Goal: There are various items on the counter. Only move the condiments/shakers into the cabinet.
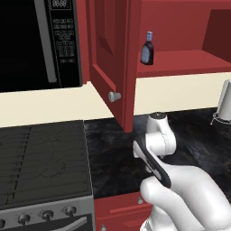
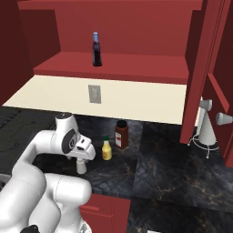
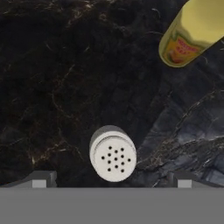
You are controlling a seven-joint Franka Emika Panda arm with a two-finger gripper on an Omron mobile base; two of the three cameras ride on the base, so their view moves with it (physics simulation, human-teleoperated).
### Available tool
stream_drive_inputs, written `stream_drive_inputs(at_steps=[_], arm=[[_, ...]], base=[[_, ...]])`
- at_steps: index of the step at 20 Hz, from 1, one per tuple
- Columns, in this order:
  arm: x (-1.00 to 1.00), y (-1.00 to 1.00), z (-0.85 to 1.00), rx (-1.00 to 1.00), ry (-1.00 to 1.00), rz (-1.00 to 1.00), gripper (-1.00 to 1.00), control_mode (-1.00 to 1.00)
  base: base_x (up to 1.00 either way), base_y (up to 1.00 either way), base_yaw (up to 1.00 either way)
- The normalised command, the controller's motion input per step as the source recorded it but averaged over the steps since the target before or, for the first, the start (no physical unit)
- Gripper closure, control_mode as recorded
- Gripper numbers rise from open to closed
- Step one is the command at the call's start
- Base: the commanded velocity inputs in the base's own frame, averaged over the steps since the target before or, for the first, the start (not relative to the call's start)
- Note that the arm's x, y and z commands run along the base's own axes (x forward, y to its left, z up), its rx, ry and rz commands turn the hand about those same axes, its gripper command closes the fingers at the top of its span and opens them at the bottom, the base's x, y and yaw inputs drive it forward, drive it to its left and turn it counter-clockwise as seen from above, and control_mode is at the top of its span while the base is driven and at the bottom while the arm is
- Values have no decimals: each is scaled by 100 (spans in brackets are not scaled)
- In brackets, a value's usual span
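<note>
White shaker (image 3: 113,158) stands upright on the counter (image 2: 173,168), directly under the gripper (image 3: 111,180). The jaws are spread wide and hold nothing — one tip either side of the shaker, lined up from above, likely for a straight drop onto it. Yellow squeeze bottle (image 2: 106,149) waits just beside the shaker; a red-brown jar (image 2: 121,134) stands beyond that. Purple bottle (image 2: 96,49) already sits on the shelf of the cabinet (image 2: 127,68) high above the shaker, door (image 1: 108,58) swung open for access.

Bare counter (image 3: 57,87) around white shaker (image 3: 113,154)
</note>
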Motion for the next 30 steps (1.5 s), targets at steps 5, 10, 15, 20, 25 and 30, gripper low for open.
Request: stream_drive_inputs(at_steps=[5,10,15,20,25,30], arm=[[0,-10,-32,0,0,0,-100,-100],[0,0,-41,0,1,0,-100,-100],[0,0,-46,0,3,0,-100,-100],[-12,0,-37,0,1,0,100,-100],[-48,0,-12,0,0,0,100,-100],[-44,0,1,0,0,-1,100,-100]], base=[[0,0,0],[0,0,0],[0,0,0],[0,0,0],[0,0,0],[0,0,0]])
